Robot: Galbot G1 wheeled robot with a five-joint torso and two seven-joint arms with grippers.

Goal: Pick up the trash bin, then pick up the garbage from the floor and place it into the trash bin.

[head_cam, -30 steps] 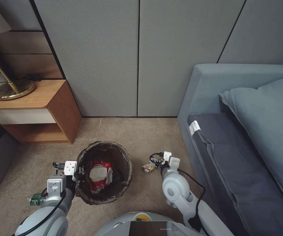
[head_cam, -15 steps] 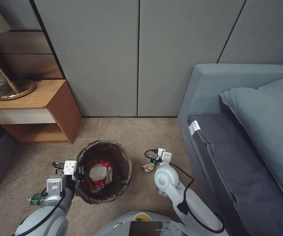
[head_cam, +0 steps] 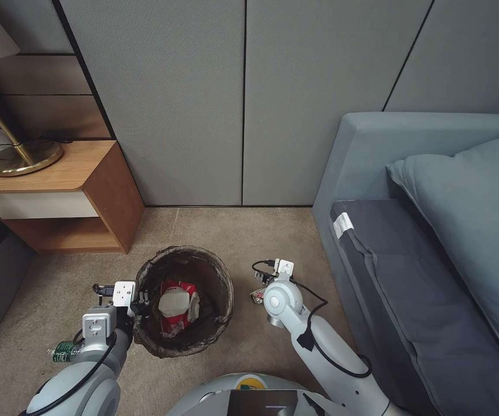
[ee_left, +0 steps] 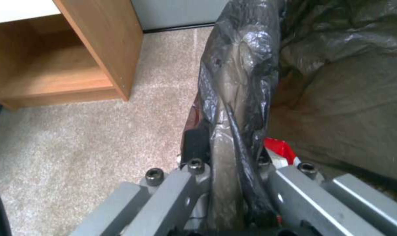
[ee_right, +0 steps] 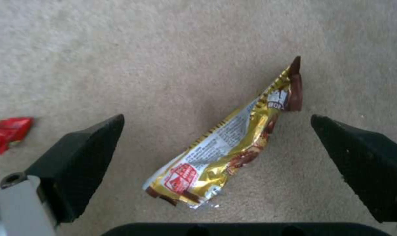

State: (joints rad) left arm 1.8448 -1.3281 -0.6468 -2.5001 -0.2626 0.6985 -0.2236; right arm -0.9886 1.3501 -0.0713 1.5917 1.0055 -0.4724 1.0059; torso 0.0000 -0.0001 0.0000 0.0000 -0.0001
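Shifting inward: right gripper, jaws spread over gold wrapper | left gripper clamping trash bin

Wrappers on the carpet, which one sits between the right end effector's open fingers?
The gold foil wrapper, lying flat between the right end effector fingers; the red wrapper lies off to one side.
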